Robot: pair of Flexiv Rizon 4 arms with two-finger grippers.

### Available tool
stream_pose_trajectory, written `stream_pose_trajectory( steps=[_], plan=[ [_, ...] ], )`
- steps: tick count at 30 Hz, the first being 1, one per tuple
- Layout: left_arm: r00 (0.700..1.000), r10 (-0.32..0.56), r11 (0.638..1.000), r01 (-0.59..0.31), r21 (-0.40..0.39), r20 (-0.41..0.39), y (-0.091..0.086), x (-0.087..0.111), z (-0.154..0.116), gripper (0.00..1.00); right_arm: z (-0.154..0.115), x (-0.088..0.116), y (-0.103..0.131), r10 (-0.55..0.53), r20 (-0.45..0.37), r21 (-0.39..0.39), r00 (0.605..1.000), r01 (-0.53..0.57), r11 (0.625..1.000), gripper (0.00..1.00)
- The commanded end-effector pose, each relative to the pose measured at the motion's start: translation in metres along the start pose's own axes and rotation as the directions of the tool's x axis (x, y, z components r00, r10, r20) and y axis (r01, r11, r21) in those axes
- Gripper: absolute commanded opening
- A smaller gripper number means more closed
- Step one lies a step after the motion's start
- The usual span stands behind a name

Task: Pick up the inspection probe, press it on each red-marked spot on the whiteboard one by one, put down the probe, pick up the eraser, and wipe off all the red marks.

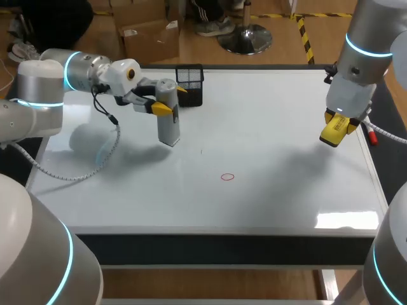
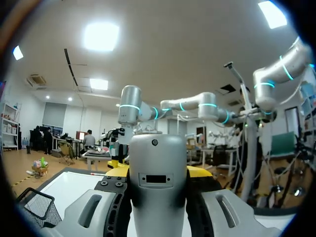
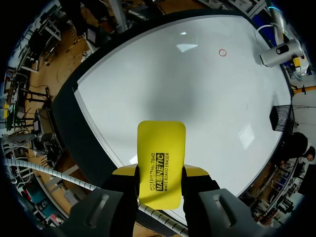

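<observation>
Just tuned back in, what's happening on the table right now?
The left gripper is shut on the grey probe, holding it upright over the left part of the whiteboard, near the black mesh basket. The right gripper is shut on the yellow eraser, above the board's right side. One red circle is on the board between them, not yet wiped.

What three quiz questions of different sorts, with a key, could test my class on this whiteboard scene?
1. True or false: the left gripper holds the yellow eraser.
2. How many red marks show on the whiteboard? A none, B one, C three.
3. Fill the gap: the black basket stands at the whiteboard's ____ edge, away from the robot.
Key: 1 false, it is shut on the grey probe; the right gripper holds the eraser. 2 B. 3 far.
</observation>
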State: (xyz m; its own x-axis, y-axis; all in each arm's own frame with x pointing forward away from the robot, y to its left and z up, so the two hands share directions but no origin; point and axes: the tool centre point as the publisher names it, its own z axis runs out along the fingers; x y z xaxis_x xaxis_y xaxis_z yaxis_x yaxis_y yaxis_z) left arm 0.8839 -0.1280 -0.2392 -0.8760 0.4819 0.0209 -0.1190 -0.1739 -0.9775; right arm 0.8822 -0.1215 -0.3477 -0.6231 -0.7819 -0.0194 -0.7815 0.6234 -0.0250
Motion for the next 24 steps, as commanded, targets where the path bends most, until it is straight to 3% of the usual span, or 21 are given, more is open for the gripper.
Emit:
stream_pose_trajectory(
  steps=[1, 13, 24],
  plan=[
    [0.998, -0.022, 1.000, 0.022, -0.011, -0.051, 0.000, -0.005, -0.015, 0.00, -0.001, 0.000, -0.001, -0.002, -0.003, 0.002, 1.000, 0.002, 1.000, 0.00],
    [0.994, -0.021, 1.000, 0.019, -0.017, -0.111, -0.005, -0.008, -0.042, 0.00, -0.001, 0.000, -0.001, -0.002, -0.003, 0.002, 1.000, 0.002, 1.000, 0.00],
    [0.992, -0.026, 1.000, 0.026, -0.001, -0.126, -0.003, -0.008, -0.043, 0.00, -0.001, 0.000, -0.001, -0.002, -0.003, 0.002, 1.000, 0.002, 1.000, 0.00]
  ],
)
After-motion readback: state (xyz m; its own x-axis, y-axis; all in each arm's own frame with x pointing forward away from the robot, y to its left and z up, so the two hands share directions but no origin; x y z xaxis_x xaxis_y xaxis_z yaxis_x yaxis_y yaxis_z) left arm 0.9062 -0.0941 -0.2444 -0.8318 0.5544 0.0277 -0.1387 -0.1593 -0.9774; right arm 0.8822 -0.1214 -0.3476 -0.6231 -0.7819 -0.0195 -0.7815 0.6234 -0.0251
